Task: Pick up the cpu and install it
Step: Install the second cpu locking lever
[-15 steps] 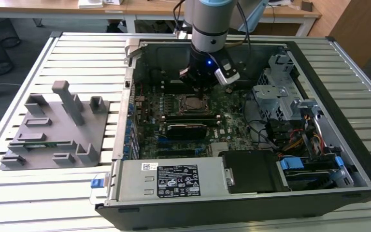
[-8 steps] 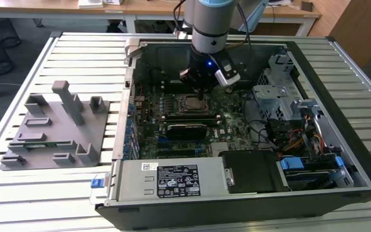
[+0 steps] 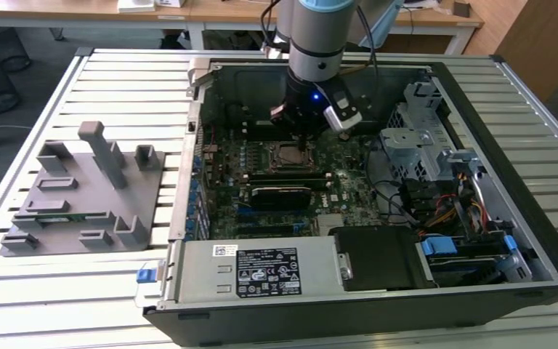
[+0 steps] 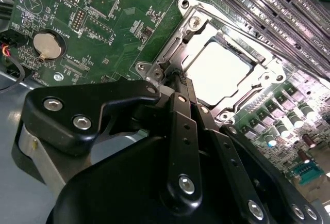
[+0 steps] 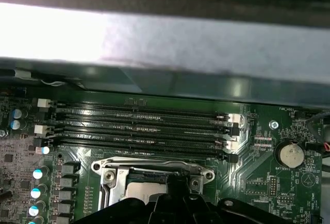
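Note:
The cpu (image 4: 219, 72) lies flat in the metal socket frame (image 4: 193, 22) on the green motherboard, its dull silver top catching bright light. In the first wrist view the cpu (image 5: 142, 192) shows partly, behind the black gripper body. My gripper (image 4: 174, 77) has its two black fingers pressed together, and their tips sit at the socket frame's edge, just beside the cpu. Nothing shows between them. In the exterior view the gripper (image 3: 304, 144) hangs straight down inside the open computer case, over the socket (image 3: 289, 154).
Several empty memory slots (image 5: 144, 126) run beside the socket, and a coin battery (image 5: 290, 155) lies near them. On the exterior view's left a grey fixture (image 3: 81, 196) holds a green memory stick (image 3: 61, 216). The power supply (image 3: 259, 273) and the drive cage (image 3: 420, 138) line the case.

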You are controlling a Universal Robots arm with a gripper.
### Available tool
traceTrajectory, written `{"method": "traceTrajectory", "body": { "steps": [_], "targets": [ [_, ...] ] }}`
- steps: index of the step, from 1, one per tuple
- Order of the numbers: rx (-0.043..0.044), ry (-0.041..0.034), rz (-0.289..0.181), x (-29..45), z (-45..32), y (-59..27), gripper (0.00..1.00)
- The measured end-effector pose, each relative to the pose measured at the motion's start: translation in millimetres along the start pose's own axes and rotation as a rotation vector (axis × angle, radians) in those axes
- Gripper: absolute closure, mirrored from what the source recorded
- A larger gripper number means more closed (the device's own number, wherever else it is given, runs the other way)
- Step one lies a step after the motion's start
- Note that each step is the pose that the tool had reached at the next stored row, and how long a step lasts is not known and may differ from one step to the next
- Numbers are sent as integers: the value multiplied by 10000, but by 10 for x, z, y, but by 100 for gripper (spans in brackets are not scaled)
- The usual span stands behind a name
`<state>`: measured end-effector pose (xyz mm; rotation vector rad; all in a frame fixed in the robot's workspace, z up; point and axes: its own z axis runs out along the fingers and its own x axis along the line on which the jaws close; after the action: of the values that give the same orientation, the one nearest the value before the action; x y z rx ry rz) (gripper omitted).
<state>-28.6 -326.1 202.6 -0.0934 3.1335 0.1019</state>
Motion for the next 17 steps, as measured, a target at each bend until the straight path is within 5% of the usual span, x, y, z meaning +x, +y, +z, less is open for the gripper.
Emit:
{"method": "traceTrajectory", "body": {
  "steps": [17],
  "targets": [
    [0, 0, 0, -2, -5, -80, 89]
  ]
}}
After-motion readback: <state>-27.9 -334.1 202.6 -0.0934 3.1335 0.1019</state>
